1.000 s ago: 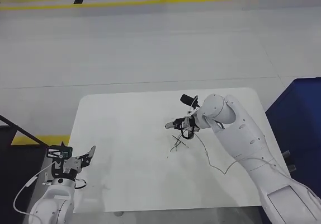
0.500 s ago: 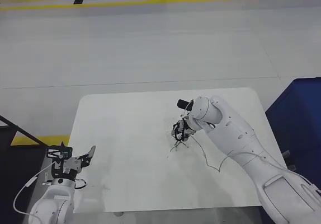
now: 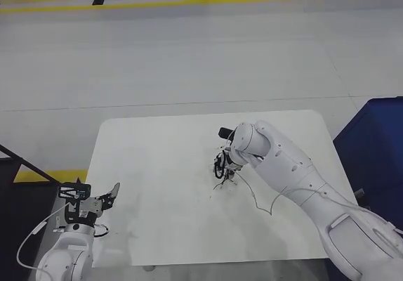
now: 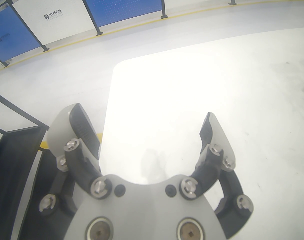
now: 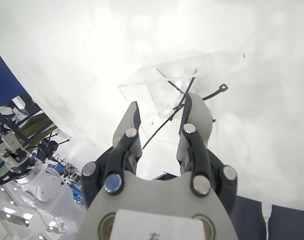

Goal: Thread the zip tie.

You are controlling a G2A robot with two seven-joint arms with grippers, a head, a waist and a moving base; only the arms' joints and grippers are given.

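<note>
Several black zip ties (image 5: 162, 125) lie crossed on a clear plastic stand (image 5: 139, 86) near the table's middle; one tie's head (image 5: 223, 87) sticks out to the side. In the top view the zip ties (image 3: 223, 183) show as thin dark lines. My right gripper (image 5: 162, 100) is open and points down just above them, with one tie running beneath the gap between its fingers and another against one pad. From above, the right gripper (image 3: 220, 167) hangs over the ties. My left gripper (image 4: 143, 111) is open and holds nothing, at the table's front left corner (image 3: 107, 196).
The white table (image 3: 152, 154) has a thin white cable (image 3: 261, 201) curling across it beside the right arm. A blue barrier (image 3: 387, 140) stands off the table's right side. A black frame (image 3: 8, 158) rises at the left.
My right gripper has turned slightly and dropped closer over the zip ties. The left arm has not moved.
</note>
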